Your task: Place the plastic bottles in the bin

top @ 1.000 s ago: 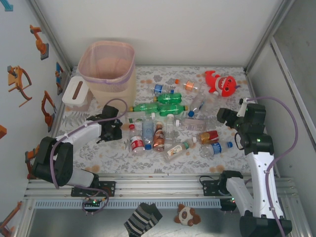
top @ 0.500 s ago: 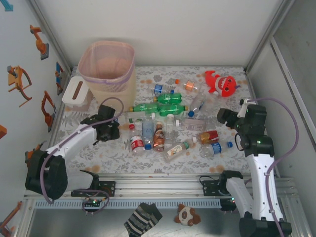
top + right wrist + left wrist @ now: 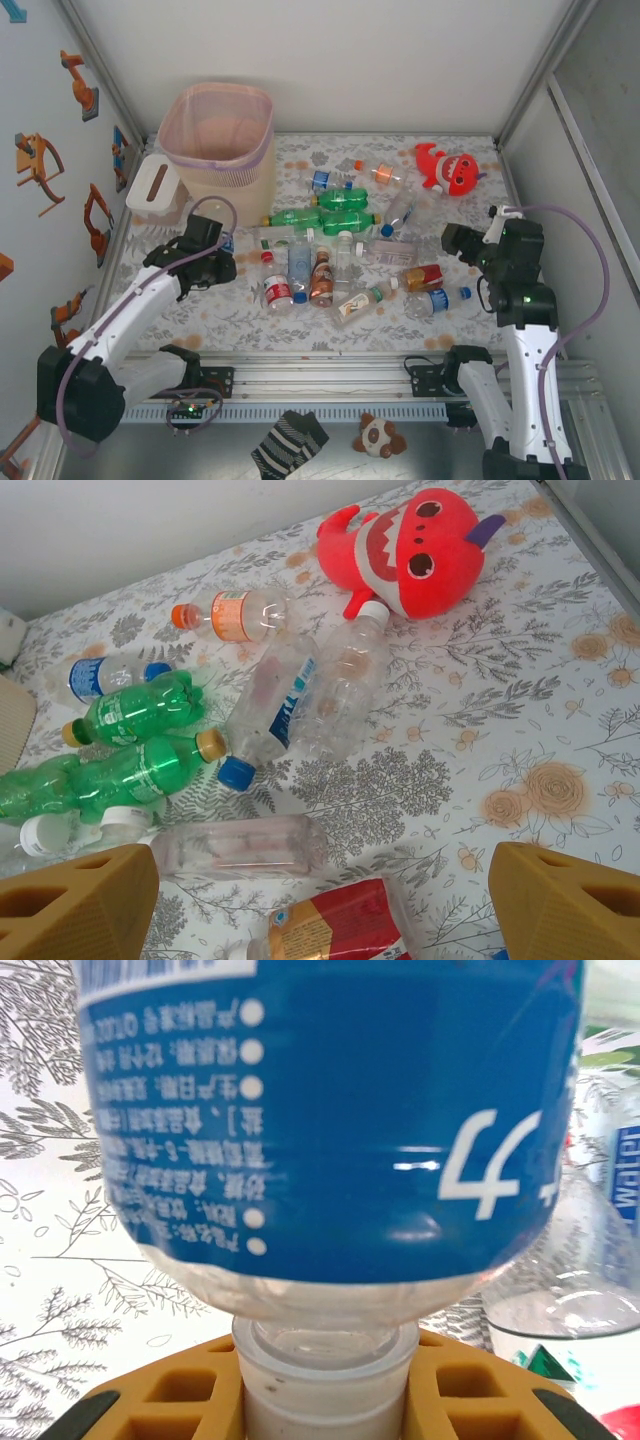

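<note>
- Plastic bottles (image 3: 345, 222), clear, green and brown, lie on their sides in a loose pile at the middle of the table, none of them in the bin (image 3: 215, 165).
- We see a floral-print cloth (image 3: 230, 310) covering the table inside a white-walled enclosure. Orange robot-arm stickers (image 3: 40, 165) dot the left wall, and a metal rail (image 3: 320, 372) runs along the near edge.
- The pale pink bin stands upright at the far left corner, with a white slotted box (image 3: 153, 188) just beside it on the left.
- A red plush toy (image 3: 448, 168) lies at the far right, near two clear bottles.
- The left gripper (image 3: 207, 255) is near the foot of the bin. In its wrist view, its yellow fingers (image 3: 180, 1400) clamp the neck of a blue-labelled bottle (image 3: 330, 1130).
- The right gripper (image 3: 457, 238) hovers right of the pile, its fingers (image 3: 75, 905) spread wide and holding nothing.
- Compared with a second ago, the left arm has drawn its elbow back and lifted its gripper a little. The right arm has barely shifted, and the pile looks unchanged.
</note>
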### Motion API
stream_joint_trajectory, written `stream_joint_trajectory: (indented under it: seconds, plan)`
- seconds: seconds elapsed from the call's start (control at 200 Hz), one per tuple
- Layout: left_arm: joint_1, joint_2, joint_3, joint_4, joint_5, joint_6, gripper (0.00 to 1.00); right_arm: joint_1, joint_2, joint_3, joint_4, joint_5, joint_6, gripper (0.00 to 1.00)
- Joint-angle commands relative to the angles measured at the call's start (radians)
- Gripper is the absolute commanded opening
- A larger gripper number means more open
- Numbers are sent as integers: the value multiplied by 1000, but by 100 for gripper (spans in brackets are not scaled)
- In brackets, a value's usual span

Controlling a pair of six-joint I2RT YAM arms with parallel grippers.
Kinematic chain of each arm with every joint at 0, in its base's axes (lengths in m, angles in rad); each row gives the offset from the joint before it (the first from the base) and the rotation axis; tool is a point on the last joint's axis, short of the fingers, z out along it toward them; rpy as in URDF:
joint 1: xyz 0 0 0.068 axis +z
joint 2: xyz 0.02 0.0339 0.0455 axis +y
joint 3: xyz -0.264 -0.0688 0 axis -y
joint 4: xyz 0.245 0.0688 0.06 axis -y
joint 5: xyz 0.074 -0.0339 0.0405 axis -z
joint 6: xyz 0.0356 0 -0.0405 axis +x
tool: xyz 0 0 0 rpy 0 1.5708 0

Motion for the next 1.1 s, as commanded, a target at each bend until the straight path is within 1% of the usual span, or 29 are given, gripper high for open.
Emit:
stream_joint_trajectory:
  seconds: [0.0, 0.3, 0.471, 0.656, 0.876, 0.986, 1.092]
  plan:
    - [-6, -58, 66, -83, 0, -6, 22, 7, -3, 34, -11, 5, 0, 85]
    - [-6, -145, 237, -211, -12, 9, 23, 7, 39, 57, 29, -7, 1, 85]
    - [-5, -141, 368, -237, -16, 27, 24, 7, 82, 80, 50, -12, 0, 85]
    - [-6, -72, 515, -257, -28, 65, 24, 7, 115, 100, 73, -6, -9, 85]
    - [-2, 59, 685, -271, -35, 135, 26, 7, 159, 134, 76, 15, -37, 85]
    - [16, 132, 766, -276, -29, 174, 26, 7, 179, 152, 81, 22, -45, 85]
    - [49, 201, 840, -275, 2, 201, 26, 7, 195, 168, 89, 31, -43, 85]
